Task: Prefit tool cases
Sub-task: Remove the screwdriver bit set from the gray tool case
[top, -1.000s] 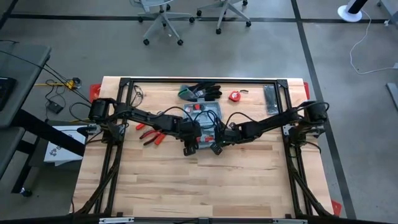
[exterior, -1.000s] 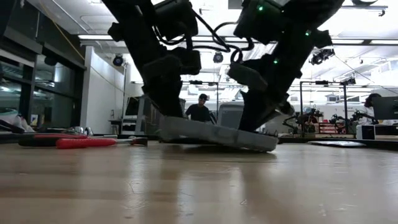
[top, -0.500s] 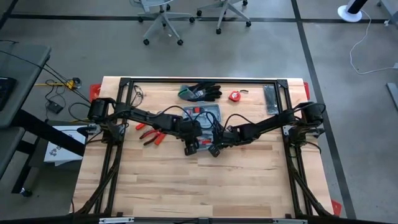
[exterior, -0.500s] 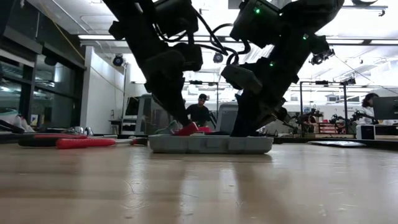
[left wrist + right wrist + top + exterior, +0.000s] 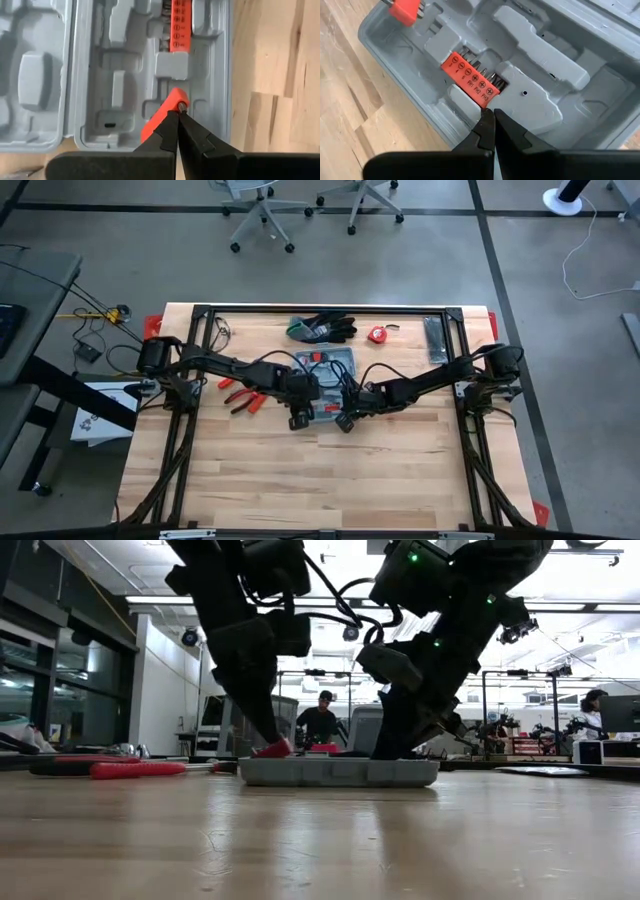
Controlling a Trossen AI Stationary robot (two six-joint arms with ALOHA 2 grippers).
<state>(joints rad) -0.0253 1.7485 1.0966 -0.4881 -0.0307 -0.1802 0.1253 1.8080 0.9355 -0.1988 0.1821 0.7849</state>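
At mid-tabletop the tool case [image 5: 325, 370] lies open: red bit strip [image 5: 470, 78] seated, left pincer [image 5: 177, 116] clamped on an orange tool [image 5: 162, 117] (not yet seated), right pincer [image 5: 491, 116] closed empty; pliers [image 5: 243, 397] remain outside.

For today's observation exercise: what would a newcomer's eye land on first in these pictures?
The open grey-blue moulded plastic tool case at mid-table, with both dark arms meeting over it. The left gripper is shut on a small orange tool piece above the case's recesses. The right gripper is shut beside an orange bit holder.
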